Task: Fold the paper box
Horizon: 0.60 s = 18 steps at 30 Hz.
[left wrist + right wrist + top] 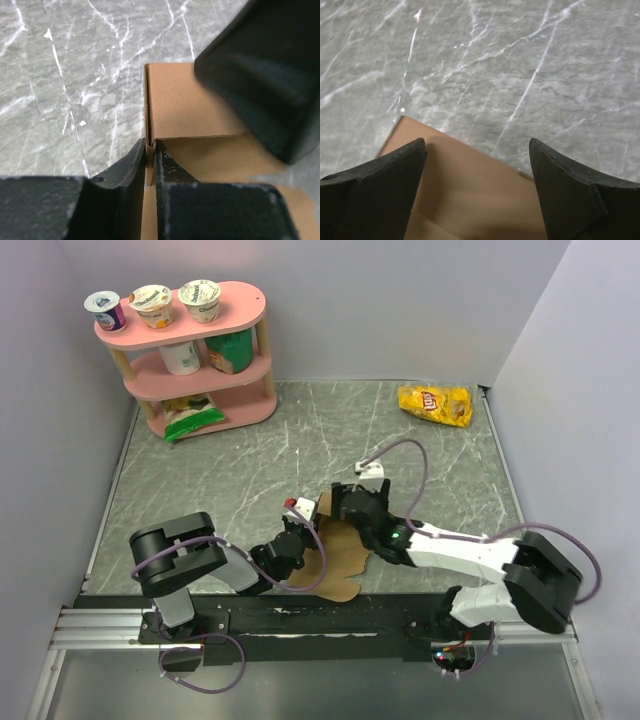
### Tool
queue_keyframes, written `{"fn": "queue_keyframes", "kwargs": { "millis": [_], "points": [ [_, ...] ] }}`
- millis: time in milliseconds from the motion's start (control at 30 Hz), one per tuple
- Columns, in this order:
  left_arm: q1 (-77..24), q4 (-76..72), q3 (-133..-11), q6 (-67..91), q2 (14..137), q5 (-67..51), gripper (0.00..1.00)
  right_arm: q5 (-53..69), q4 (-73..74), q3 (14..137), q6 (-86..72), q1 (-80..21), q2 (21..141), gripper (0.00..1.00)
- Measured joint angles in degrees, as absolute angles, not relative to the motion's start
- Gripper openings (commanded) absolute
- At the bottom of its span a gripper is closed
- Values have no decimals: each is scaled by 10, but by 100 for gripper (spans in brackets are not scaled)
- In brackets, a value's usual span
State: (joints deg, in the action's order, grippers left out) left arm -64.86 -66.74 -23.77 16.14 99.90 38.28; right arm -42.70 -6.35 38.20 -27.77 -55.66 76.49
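Overhead: paper box (340, 552) lies partly folded on the worktop (250, 460) near my bases, between both arms, long axis running near to far. Left gripper (298, 525) sits at its left edge, right gripper (347, 502) over its far end.

Left wrist: left gripper pinched shut on an upright cardboard wall; flat panel straight ahead.

Right wrist: right gripper spread wide, holding nothing; panel's edge directly beneath, between the fingers.

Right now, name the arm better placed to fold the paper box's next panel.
Probably right: the right gripper hangs open over the paper box, while the left gripper is pinching its edge.
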Motion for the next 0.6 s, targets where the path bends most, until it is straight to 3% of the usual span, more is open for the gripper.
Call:
{"fn": "queue_keyframes", "kwargs": {
  "millis": [67,333,600],
  "points": [
    [-648,-644,-236,163,982,370,1,-373,-74,351,-242,-534,723,98],
    [-627,-529,-236,166,913,289,1,-177,-35,305,-79,-517,529,100],
    [-608,-474,-236,150,876,224,1,-63,85,401,2,-502,576,100]
  ]
}}
